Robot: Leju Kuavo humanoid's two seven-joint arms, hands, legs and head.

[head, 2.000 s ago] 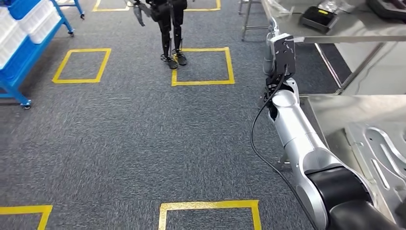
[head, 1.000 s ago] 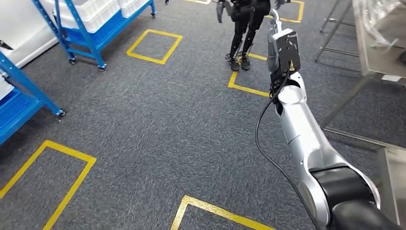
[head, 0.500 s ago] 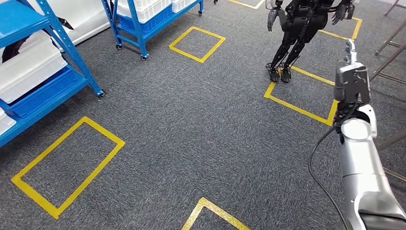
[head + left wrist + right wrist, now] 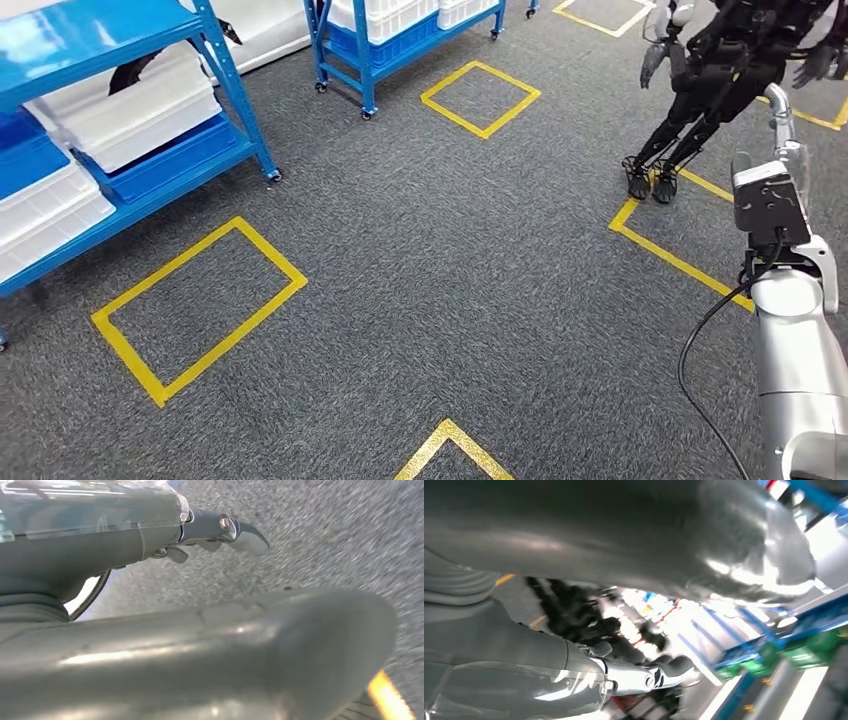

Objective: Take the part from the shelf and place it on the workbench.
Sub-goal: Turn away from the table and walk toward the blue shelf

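Floor: grey carpet [image 4: 420, 280] with yellow taped squares [image 4: 198, 305].
Shelf [image 4: 120, 120]: blue, holding white bins, well apart from right hand [image 4: 782, 125].
Part: not discernible.
Hands: both empty, fingers apart; left hand [image 4: 220, 530] over carpet.

2 blue shelves [image 4: 130, 120], 6 yellow floor squares [image 4: 198, 305], 1 other robot [image 4: 715, 80]

We see our right arm [image 4: 800, 350] reaching up, with our right hand [image 4: 782, 125] held out over the grey carpet [image 4: 450, 270]. Just past our hand stands another black robot [image 4: 715, 80] by a yellow tape square [image 4: 680, 250]. Far off to the left of our hand are blue shelves [image 4: 130, 120] with white bins [image 4: 130, 110].
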